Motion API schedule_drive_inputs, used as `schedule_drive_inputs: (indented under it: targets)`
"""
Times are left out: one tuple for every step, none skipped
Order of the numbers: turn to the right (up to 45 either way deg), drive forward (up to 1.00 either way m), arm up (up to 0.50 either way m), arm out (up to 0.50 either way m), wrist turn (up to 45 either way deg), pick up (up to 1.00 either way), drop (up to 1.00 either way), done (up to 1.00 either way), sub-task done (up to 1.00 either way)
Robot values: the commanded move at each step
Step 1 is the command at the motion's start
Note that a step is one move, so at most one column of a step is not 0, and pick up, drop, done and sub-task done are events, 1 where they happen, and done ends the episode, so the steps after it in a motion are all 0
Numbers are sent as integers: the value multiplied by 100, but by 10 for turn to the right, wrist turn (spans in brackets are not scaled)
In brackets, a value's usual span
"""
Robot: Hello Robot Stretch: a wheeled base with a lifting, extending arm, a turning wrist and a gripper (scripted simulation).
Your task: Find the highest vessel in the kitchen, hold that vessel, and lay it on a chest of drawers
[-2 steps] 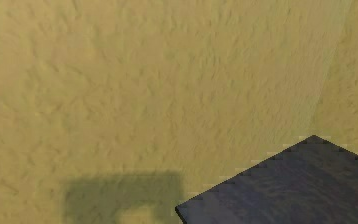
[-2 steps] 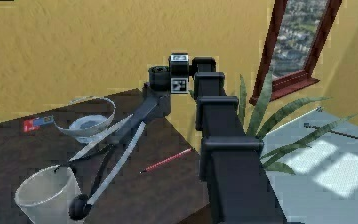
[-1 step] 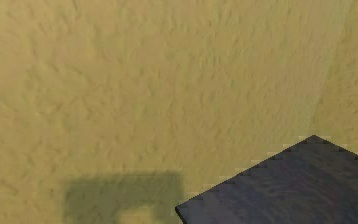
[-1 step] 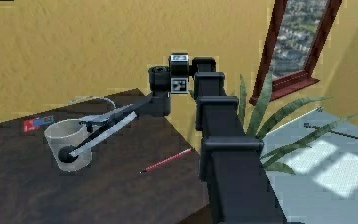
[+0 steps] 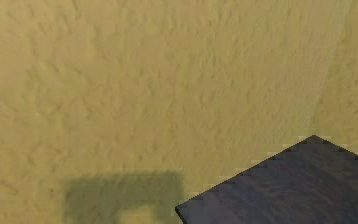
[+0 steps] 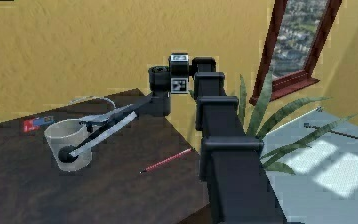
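At the far end of the arm (image 6: 225, 130), in the arm side view, the pincer (image 6: 87, 136) reaches down toward the view's left, its dark body beside two white marker squares (image 6: 179, 62) and its thin fingers (image 6: 112, 120) slanting across a pale, round, open-topped vessel (image 6: 65, 143). The vessel stands upright on the dark wooden counter (image 6: 47, 195), so I cannot tell whether the pincer holds anything. Nor can I tell whether its fingers are apart or together, or whether they touch the vessel's rim or only pass in front of it.

Near the vessel, toward the view's left edge, a small red and blue thing (image 6: 34, 125) lies on the counter. On the other side, between the vessel and the arm, a red pencil (image 6: 167, 160) lies slantwise on the wood. Past the arm, long green leaves of a plant (image 6: 262, 115) spread out. Above them is a window (image 6: 299, 45) with a red-brown frame, set in a yellow wall (image 6: 67, 50). Pale floor (image 6: 332, 160) shows at the view's lower right.

In the forward view, the textured yellow wall (image 5: 137, 80) is close ahead, with a dark counter corner (image 5: 297, 185) at the lower right.
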Motion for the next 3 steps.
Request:
schedule_drive_inputs:
  targets:
    - [0,0,0,0,0,0,100,0,0]
    - [0,0,0,-10,0,0,0,0,0]
    - [0,0,0,0,0,0,0,100,0]
